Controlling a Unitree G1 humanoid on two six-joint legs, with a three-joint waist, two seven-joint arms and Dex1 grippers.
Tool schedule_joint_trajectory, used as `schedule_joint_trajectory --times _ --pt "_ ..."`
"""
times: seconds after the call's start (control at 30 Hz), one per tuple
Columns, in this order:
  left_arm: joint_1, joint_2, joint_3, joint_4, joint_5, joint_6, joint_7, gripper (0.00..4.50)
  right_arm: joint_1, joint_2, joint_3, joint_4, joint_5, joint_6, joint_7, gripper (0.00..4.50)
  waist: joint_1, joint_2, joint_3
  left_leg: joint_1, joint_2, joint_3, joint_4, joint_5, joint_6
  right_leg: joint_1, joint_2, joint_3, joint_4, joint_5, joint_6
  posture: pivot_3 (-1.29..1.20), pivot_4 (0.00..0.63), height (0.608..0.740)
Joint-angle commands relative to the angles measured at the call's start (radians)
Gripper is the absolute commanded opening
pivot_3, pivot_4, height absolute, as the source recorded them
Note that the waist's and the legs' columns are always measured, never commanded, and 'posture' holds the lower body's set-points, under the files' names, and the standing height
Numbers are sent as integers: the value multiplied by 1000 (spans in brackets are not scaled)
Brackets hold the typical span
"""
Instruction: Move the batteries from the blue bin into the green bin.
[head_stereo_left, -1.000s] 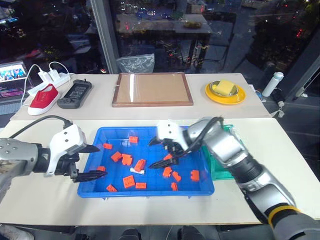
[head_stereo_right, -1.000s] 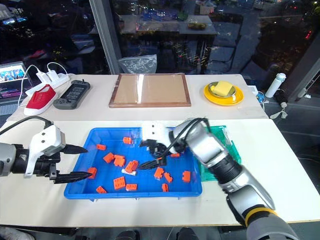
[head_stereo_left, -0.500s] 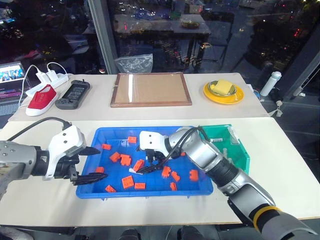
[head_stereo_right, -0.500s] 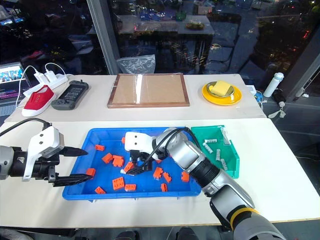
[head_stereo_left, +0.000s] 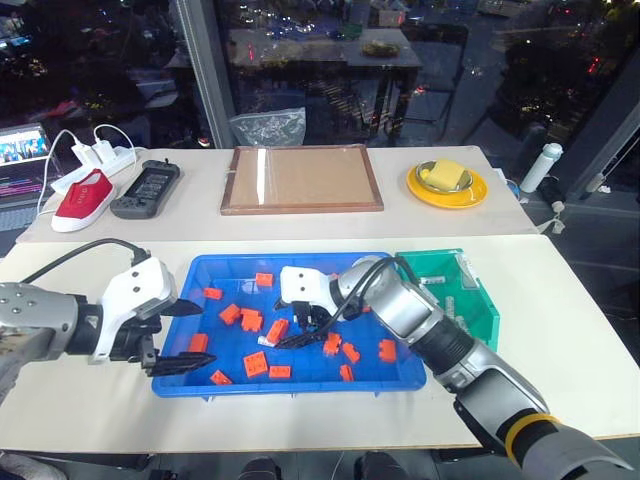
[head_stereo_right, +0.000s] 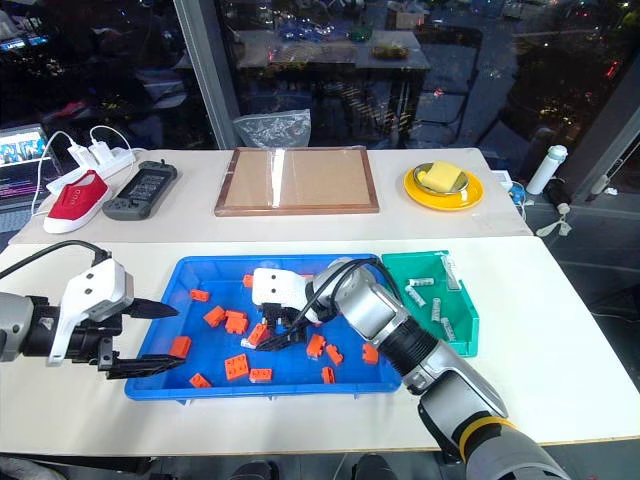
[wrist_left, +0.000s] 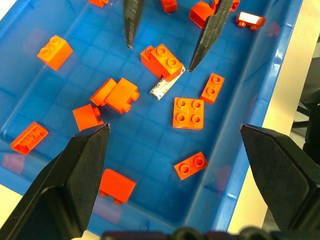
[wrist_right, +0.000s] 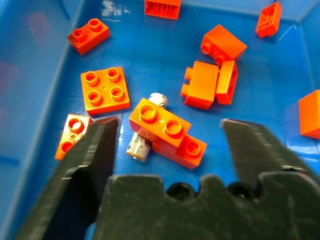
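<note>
One orange block atop battery in blue bin

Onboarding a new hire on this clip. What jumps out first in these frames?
The bright blue bin at the table's front, strewn with orange blocks, draws the eye. The right gripper reaches into its middle, fingers open astride one silver battery lying partly under an orange block. To the right sits the green bin with batteries already inside, while the left gripper hovers open at the blue bin's left edge.
</note>
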Motion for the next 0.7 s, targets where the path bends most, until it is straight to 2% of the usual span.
schedule_joint_trajectory --times 0.03,0.1,0.3,0.43,0.7 --pt "-26 11 -7 1 6 -22 3 4500 13 23 -15 40 6 -40 5 2061 0 0 0 0 0 0 0 0 0 0 0 0 0 0 0 0 150 740" --pt "-22 11 -11 0 11 -26 5 4500 17 27 -24 68 6 -52 3 1466 -1 0 0 0 0 0 0 0 0 0 0 0 0 0 0 0 150 740" --pt "2 13 -1 -2 22 -32 1 4500 4 3 -130 65 65 -64 19 1440 1 0 0 1 0 0 0 0 0 0 0 0 0 0 0 0 150 740" --pt "-5 11 -8 -4 21 -32 1 4500 -18 -55 -198 103 78 -74 33 1440 2 0 0 0 0 0 0 0 0 0 0 0 0 0 0 0 150 740" --pt "-41 13 -46 20 27 -48 -8 4500 -30 -130 -229 202 45 -96 29 1440 -4 0 0 1 0 0 -1 0 0 0 0 0 -1 0 0 0 150 740"
